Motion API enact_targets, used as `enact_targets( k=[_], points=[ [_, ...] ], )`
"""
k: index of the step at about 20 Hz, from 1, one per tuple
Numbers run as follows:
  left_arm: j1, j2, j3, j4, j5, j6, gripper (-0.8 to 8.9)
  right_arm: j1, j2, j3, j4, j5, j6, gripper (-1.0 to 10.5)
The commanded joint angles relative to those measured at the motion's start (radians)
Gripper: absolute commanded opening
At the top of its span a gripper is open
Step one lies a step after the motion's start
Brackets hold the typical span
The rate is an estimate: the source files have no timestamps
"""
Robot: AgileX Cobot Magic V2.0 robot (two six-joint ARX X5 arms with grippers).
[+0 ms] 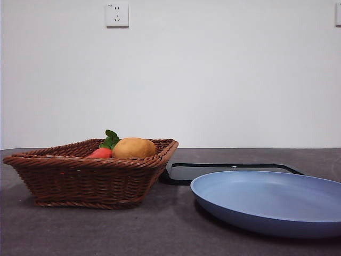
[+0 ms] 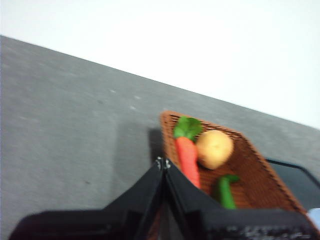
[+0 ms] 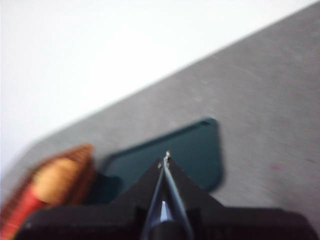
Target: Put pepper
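Where the left wrist view looks into the basket (image 2: pixel 250 170), one pepper (image 2: pixel 225 191) lies on its woven floor at the lower right of the frame, green and partly cut off by the left gripper (image 2: pixel 162 165), whose jaws are closed with tips touching. Beside the pepper lie one red vegetable (image 2: pixel 188 155) with green leaves and one round yellow-brown item (image 2: pixel 214 148). The front view does not show the pepper; only the red vegetable's top (image 1: pixel 101 153) and the yellow-brown item (image 1: pixel 133 148) rise above the basket (image 1: pixel 85 178) rim at centre left.

Count: one basket, one blue plate (image 1: pixel 272 202) at lower right of the front view, one dark flat tray (image 1: pixel 229 170) between and behind them. The desk (image 1: pixel 160 229) is dark grey and matte; behind it stands a plain white wall carrying one full wall socket (image 1: pixel 117 14) at upper left, and the edge of a second fitting at the upper right corner.

The right wrist view is blurred; the right gripper (image 3: pixel 165 160) has its jaws closed, empty, above the dark tray (image 3: pixel 190 150), with the basket (image 3: pixel 55 185) at lower left. Neither arm appears in the front view.
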Motion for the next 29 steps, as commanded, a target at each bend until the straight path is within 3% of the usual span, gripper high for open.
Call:
enact_targets(
  k=[1, 8, 14, 23, 29],
  points=[
    [0.003, 0.008, 0.044, -0.008, 0.046, -0.061, 0.06, -0.002, 0.003, 0.033, 0.031, -0.016, 0.111, 0.1],
    [0.003, 0.113, 0.202, -0.069, 0.145, -0.051, 0.06, -0.002, 0.108, 0.183, 0.027, -0.066, 0.074, 0.1],
    [0.003, 0.288, 0.372, -0.141, 0.272, 0.023, 0.06, 0.001, 0.28, 0.395, -0.112, -0.142, -0.064, 0.1],
    [0.002, 0.541, 0.646, -0.439, 0.448, 0.281, 0.06, 0.044, 0.55, 0.767, -0.547, -0.202, -0.356, 0.1],
    [-0.013, 0.656, 0.79, -0.705, 0.455, 0.465, 0.06, 0.073, 0.694, 0.955, -0.851, -0.202, -0.525, 0.1]
  ],
)
